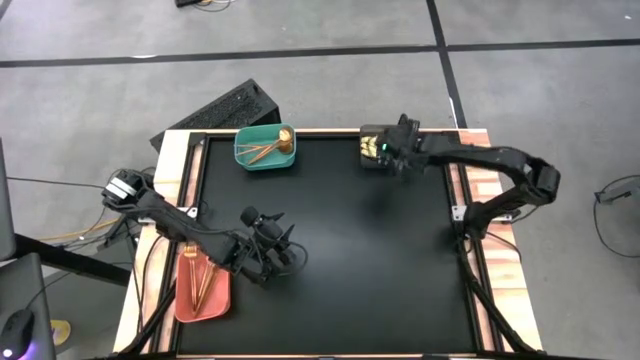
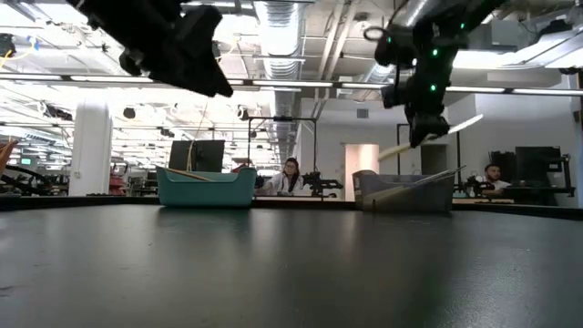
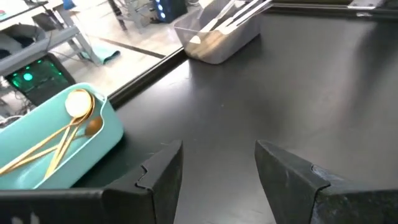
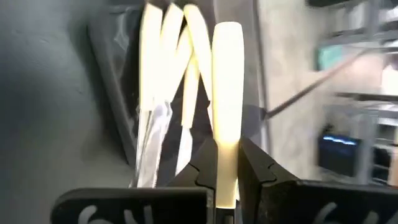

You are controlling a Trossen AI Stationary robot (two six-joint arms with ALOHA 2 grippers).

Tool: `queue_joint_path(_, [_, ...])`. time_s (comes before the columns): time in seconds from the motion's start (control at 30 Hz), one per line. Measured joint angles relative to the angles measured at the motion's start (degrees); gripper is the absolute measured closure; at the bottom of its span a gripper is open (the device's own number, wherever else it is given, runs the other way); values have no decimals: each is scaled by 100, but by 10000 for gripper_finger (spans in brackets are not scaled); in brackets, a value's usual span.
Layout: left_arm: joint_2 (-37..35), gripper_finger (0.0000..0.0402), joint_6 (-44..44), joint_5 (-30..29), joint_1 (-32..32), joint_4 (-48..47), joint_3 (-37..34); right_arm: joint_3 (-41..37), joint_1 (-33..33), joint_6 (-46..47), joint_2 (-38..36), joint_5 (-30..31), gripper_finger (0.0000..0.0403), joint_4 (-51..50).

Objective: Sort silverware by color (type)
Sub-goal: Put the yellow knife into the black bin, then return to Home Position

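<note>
Right pincer (image 4: pixel 227 168) holds a knife (image 4: pixel 227 93) over the bin (image 2: pixel 405 191).
Keep it lengthwise over the bin's knives, part fingers low; left pincer (image 3: pixel 217 180) waits wide above the worktop (image 1: pixel 330 250).

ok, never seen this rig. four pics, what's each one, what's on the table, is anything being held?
It is a two-armed robot at a black table, sorting cutlery by type. One picture looks straight down, one looks level across the tabletop, and two come from cameras on the wrists.

On the table: a teal bin with gold spoons, a salmon bin with gold utensils at the left edge, and a clear bin of white-handled knives at the far side.

The right gripper hangs over the clear bin, fingers shut on one white-handled knife. The left gripper hovers near the salmon bin, fingers open and empty.
</note>
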Motion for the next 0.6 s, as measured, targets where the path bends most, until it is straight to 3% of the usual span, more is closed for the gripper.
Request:
queue_joint_path(0.23, [0,214,-132,289,280,267,-323,-19,-1413,-574,305,-2492,343,548])
queue_joint_path(0.5, [2,214,-211,287,673,407,-537,-13,-1720,-482,497,-2452,255,1132])
queue_joint_path(0.6, [2,214,145,362,921,576,-600,-12,-1650,195,466,-2193,222,1307])
